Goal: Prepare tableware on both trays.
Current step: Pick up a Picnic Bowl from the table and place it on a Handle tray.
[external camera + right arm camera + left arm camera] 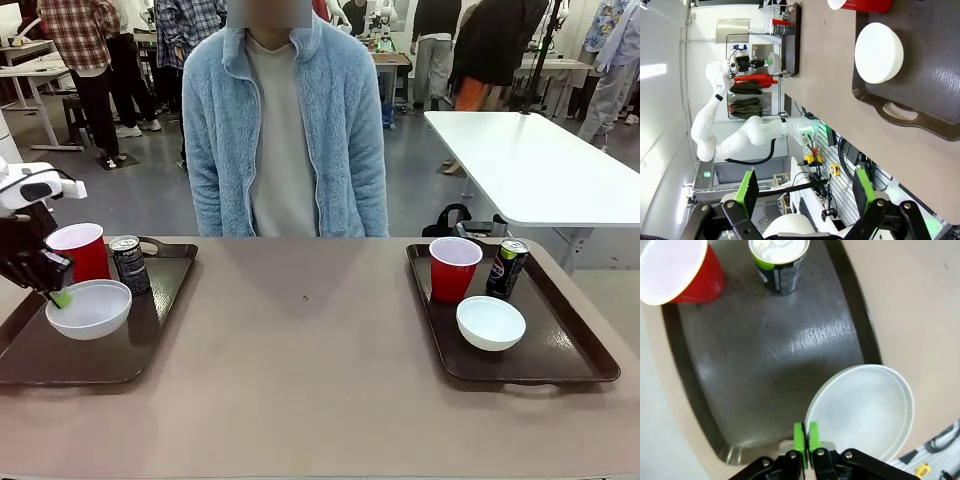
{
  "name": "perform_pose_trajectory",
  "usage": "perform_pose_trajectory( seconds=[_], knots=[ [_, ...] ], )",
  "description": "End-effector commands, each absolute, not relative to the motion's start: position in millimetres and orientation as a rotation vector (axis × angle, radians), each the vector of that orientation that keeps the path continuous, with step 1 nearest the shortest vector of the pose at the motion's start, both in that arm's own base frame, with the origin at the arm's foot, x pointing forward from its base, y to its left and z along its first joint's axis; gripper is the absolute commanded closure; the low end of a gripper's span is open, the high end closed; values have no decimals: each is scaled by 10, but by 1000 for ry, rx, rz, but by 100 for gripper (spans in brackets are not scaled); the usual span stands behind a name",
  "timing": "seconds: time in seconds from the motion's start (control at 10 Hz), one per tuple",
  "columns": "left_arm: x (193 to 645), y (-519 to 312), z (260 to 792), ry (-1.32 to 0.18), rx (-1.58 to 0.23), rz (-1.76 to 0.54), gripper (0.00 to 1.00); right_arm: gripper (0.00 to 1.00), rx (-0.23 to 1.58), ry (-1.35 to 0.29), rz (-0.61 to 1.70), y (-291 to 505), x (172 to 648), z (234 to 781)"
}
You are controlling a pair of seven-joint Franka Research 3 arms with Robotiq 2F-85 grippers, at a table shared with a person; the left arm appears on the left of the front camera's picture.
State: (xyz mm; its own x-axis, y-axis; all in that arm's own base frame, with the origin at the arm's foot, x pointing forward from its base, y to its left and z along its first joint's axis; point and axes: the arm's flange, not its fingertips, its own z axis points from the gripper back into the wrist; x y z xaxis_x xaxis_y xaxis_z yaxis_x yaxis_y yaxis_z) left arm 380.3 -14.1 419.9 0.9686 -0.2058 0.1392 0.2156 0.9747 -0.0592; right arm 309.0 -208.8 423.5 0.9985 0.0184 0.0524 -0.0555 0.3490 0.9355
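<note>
Left end effector pinching rim of white bowl just above left tray, in front of red cup and can; right end effector spread wide, off its tray, which looks fully set

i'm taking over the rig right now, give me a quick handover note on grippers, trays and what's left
Left gripper: shut on the rim of the left bowl, over the left tray.
Right gripper: open, holding nothing, off the table's edge.
Left tray: red cup and black can standing at the back.
Right tray: cup, can and bowl all set.
Left to do: release the left bowl on its tray and pull back.
</note>
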Motion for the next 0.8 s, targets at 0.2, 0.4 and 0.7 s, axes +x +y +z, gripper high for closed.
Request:
perform_pose_trajectory(
  seconds=[0.2, 0.4, 0.7],
  knots=[
    [3585, -152, 3414, -124, 15, -204, 96, 1, 1217, -37, 61, -2092, 3068, 4238],
    [3589, -152, 3394, -121, 10, -205, 96, 1, 1217, -37, 61, -2092, 3068, 4238],
    [3641, -194, 3219, -106, 39, -206, 96, 1, 1217, -37, 61, -2092, 3068, 4238]
  ],
)
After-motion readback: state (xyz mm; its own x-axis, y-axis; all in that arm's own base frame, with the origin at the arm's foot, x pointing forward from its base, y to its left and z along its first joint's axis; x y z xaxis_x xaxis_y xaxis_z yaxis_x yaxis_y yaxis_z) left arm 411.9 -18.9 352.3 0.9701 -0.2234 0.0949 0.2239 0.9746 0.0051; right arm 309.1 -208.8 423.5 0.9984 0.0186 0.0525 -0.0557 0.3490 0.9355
